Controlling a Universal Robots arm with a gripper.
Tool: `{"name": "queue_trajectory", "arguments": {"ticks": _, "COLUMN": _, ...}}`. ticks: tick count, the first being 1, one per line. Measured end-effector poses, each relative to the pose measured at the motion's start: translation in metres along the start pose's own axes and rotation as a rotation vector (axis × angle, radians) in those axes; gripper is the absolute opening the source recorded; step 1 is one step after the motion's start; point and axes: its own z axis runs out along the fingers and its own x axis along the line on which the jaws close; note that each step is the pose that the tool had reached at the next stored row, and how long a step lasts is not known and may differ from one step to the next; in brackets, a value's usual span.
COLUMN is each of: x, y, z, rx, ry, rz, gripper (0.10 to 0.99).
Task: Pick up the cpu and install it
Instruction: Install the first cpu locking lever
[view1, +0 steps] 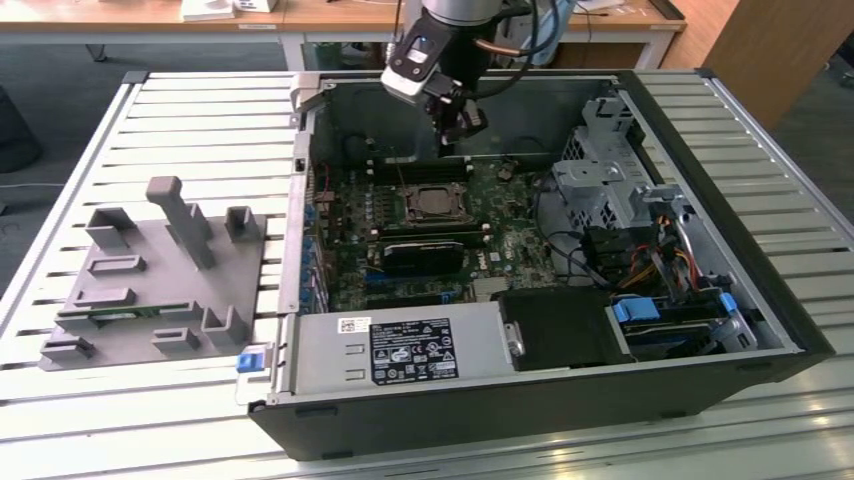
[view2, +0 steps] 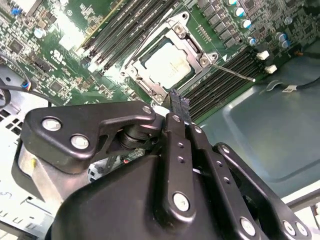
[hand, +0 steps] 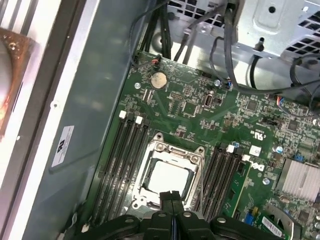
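Jaws (view2: 178, 102) are hanging clenched and empty, fingertips pressed together, just above the cpu (view2: 167, 66). That flat square chip with its pale metal lid is already sitting in the socket (hand: 169, 176), framed by a steel bracket between black memory slots (hand: 122, 160). It is probably light, stiff, fragile underneath; best held by opposite edges. Green motherboard (view1: 441, 240) is lying inside the case (view1: 534, 400) on a slatted table (view1: 187, 130).

Black claw (view2: 179, 107), silver screws; white-and-black wrist, looped cables.
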Motion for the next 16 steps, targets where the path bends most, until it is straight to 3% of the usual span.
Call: {"name": "queue_trajectory", "arguments": {"ticks": 16, "x": 0.0, "y": 0.0, "z": 0.0, "rx": 0.002, "ry": -0.0003, "rz": -0.128, "gripper": 0.106}}
